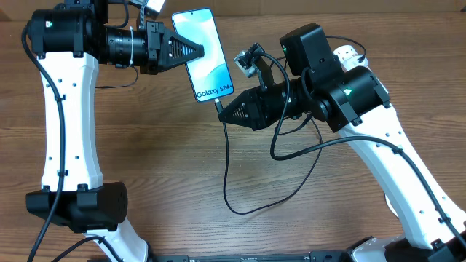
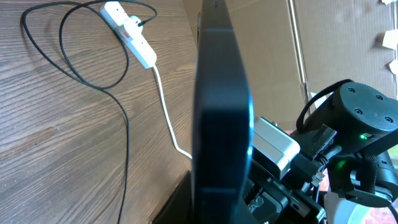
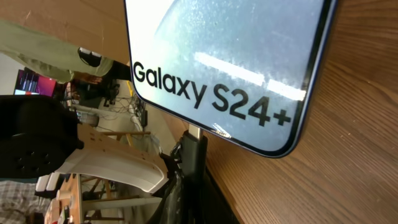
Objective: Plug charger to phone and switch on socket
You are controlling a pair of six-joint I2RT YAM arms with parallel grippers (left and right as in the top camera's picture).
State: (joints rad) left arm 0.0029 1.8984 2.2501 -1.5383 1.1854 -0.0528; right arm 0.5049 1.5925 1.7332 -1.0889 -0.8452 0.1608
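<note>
Open table (image 1: 167, 145) across the near middle, between the two arm bases: broad room for a pass. Crossed there only by the thin black charger (image 1: 226, 167), looping from the phone's lower short edge toward the near side and back up to the right.

Far middle blocked: phone (image 1: 204, 54) with left pincer (image 1: 198, 51) clamped on its left long edge and right pincer (image 1: 220, 113) closed on the connector at its lower end. Gap between the two pincers filled by the phone.

Left flank walled by the left arm (image 1: 69, 124), right flank by the right arm (image 1: 408, 167).

In the left wrist view, bare wood beside the socket (image 2: 132, 36), laced with black cable loops and the white lead (image 2: 165, 106).
</note>
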